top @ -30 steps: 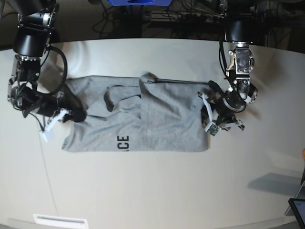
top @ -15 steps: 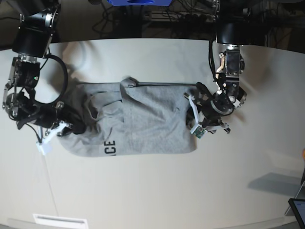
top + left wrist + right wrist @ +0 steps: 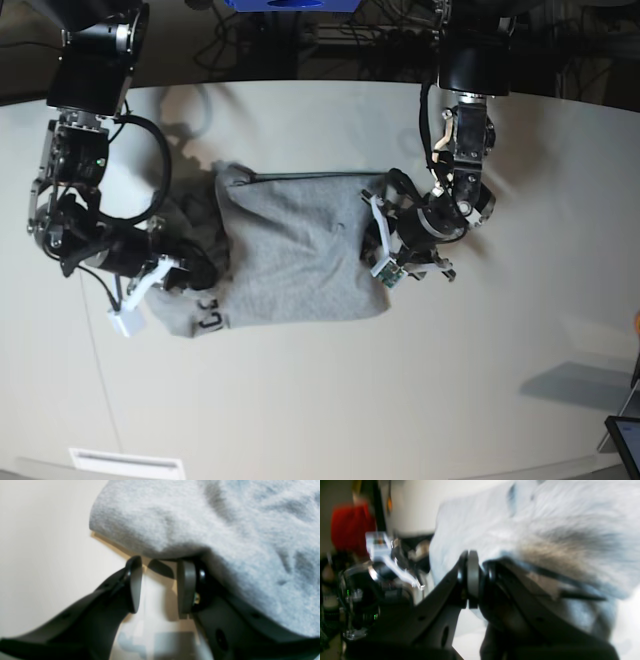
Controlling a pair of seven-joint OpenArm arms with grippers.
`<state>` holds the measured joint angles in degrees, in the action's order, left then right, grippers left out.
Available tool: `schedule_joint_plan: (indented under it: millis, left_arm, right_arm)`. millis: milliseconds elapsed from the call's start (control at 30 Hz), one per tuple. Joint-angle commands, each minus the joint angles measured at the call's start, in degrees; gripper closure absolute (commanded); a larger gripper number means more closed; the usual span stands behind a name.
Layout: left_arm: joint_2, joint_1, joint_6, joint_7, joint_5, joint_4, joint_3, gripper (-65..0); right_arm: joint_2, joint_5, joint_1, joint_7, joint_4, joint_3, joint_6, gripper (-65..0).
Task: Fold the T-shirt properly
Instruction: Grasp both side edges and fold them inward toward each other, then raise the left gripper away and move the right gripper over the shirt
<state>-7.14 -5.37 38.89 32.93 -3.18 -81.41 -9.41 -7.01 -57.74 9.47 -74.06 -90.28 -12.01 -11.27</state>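
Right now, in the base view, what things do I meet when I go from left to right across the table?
Right claw → T-shirt → left claw → bare table.

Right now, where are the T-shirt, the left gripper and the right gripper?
T-shirt [image 3: 300,250], base view, plain grey middle panel.
Left gripper [image 3: 160,585], left wrist view, gap between open fingertips.
Right gripper [image 3: 480,580], right wrist view, between closed fingertips.

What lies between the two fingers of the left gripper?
Nothing is held there. In the left wrist view, bare table shows through the left gripper, whose jaws stand apart; the T-shirt drapes over one finger only.
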Motion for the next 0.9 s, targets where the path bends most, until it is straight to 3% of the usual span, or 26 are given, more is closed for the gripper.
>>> schedule_joint_plan:
  millis: [0, 267, 500, 867]
  left_arm:
    - [0.0, 0.1, 1.1, 2.6, -1.6, 0.1, -0.1, -23.3]
    - [1.1, -3.2, 1.1, 6.4, -1.6, 2.1, -1.0, -23.3]
    - [2.2, -4.7, 1.1, 6.3, -1.4, 3.3, -7.2, -23.3]
    - [3.0, -4.4, 1.1, 6.4, -1.5, 2.9, -7.7, -23.3]
  right_arm:
    - [0.4, -1.7, 1.2, 1.0, -1.6, 0.3, -0.1, -2.2]
    - [4.1, -1.7, 1.3, 0.8, -2.5, 0.4, -0.1, -2.2]
    - [5.5, -1.7, 1.3, 0.9, -2.4, 0.4, -0.1, -2.2]
    - [7.1, -1.5, 1.4, 1.4, -0.6, 0.4, -0.1, -2.6]
